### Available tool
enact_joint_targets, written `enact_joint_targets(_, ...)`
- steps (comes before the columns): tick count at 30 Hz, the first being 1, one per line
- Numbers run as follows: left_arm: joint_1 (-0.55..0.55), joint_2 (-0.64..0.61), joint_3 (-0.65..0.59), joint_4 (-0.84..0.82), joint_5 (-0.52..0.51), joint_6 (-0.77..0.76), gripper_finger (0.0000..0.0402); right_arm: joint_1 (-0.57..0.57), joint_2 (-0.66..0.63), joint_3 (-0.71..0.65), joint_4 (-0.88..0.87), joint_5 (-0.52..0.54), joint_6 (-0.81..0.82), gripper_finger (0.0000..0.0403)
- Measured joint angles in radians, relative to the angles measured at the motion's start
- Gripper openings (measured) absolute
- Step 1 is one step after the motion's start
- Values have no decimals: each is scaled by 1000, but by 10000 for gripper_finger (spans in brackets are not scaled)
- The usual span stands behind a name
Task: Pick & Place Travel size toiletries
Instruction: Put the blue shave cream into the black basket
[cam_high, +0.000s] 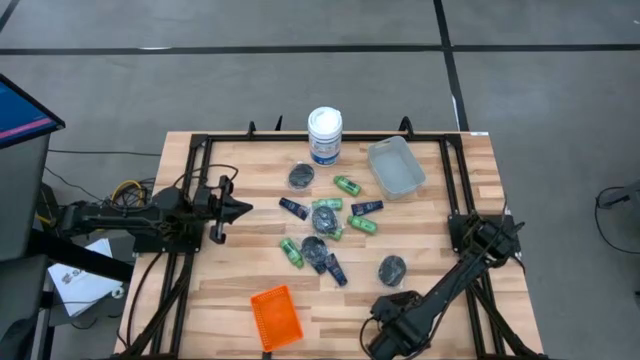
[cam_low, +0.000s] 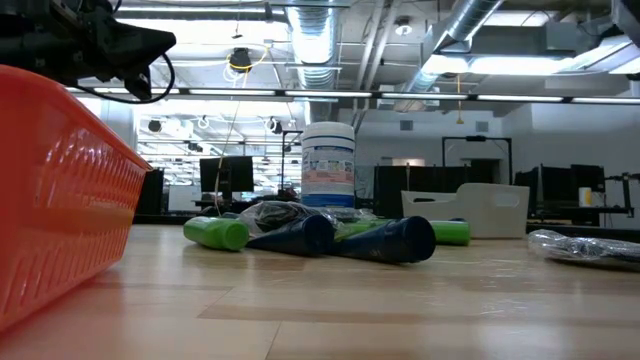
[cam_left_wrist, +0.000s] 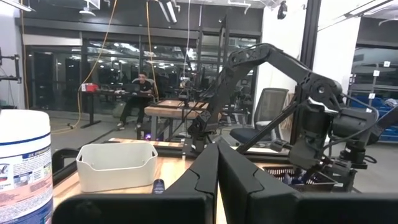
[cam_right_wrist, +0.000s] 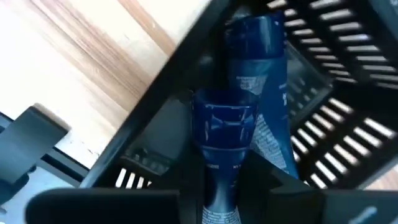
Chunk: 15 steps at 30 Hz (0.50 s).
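Note:
Travel size toiletries lie loose on the table's middle: green bottles (cam_high: 347, 185) (cam_high: 362, 224) (cam_high: 291, 251), dark blue tubes (cam_high: 293, 208) (cam_high: 367, 208) and wrapped dark pucks (cam_high: 301, 177) (cam_high: 392, 268). My right gripper (cam_high: 390, 315) (cam_right_wrist: 217, 186) stands at the near edge, pointing down, shut on a dark blue tube (cam_right_wrist: 222, 130) above a black slatted tray (cam_right_wrist: 336, 81). A second blue tube (cam_right_wrist: 264, 68) lies in that tray. My left gripper (cam_high: 238, 208) (cam_left_wrist: 217, 152) waits shut and level at the table's left. My right gripper pinches the dark blue tube by its narrow upper end (cam_right_wrist: 217, 202) between its two fingers, which point down from above. The tube hangs below the fingers, its wide end (cam_right_wrist: 224, 112) lowest, clear of the black tray's slatted floor and of the tube lying there.
A tall white canister (cam_high: 325, 135) stands at the far edge, with a clear tray (cam_high: 395, 165) to its right. An orange tray (cam_high: 275, 317) (cam_low: 60, 190) lies at the near edge, left of my right arm. Bare wood shows between the orange tray and the toiletries.

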Motion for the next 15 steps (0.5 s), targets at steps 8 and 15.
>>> enact_joint_targets(8, 0, 6, 0, 4, 0, 0, 1, -19, 0, 0, -3, -2, -59, 98)
enact_joint_targets(15, 0, 6, 0, 5, 0, 0, 1, -33, -10, 5, -18, -2, -67, 159)
